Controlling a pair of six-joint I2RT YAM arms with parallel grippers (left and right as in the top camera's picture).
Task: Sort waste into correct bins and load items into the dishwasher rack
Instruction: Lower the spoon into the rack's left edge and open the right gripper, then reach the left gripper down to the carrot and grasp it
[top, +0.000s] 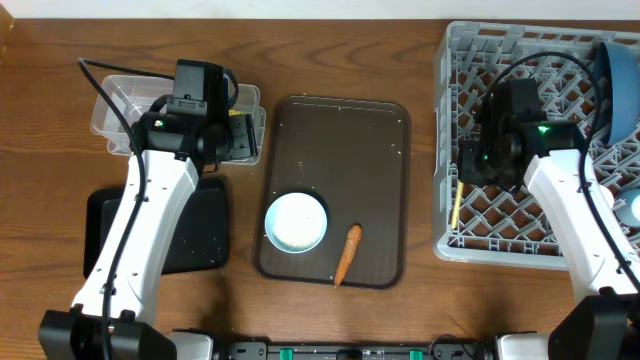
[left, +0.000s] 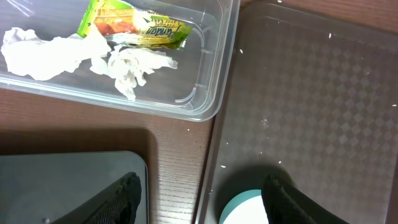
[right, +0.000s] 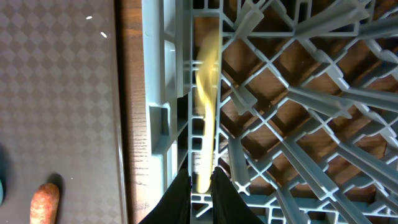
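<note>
Sorting looks half done: the green-and-orange snack wrapper (left: 134, 25) and crumpled white tissue (left: 124, 65) lie in the clear plastic tub (left: 211, 93), and the dark blue round plate (top: 620, 80) and cream-coloured spoon (right: 206, 81) are in the grey lattice rack (top: 470, 245), but the white bowl (top: 296, 222), orange carrot (top: 347, 253) and rice specks (left: 264, 123) lie on the brown tray (top: 340, 140). The left gripper (left: 202, 199) gapes empty. The right gripper (right: 200, 196) flanks the spoon's end, clamped or loose I cannot tell, and neither cup shows clearly.

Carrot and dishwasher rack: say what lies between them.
Overhead view: only the brown tray rim and a strip of bare table lie between carrot and rack.
</note>
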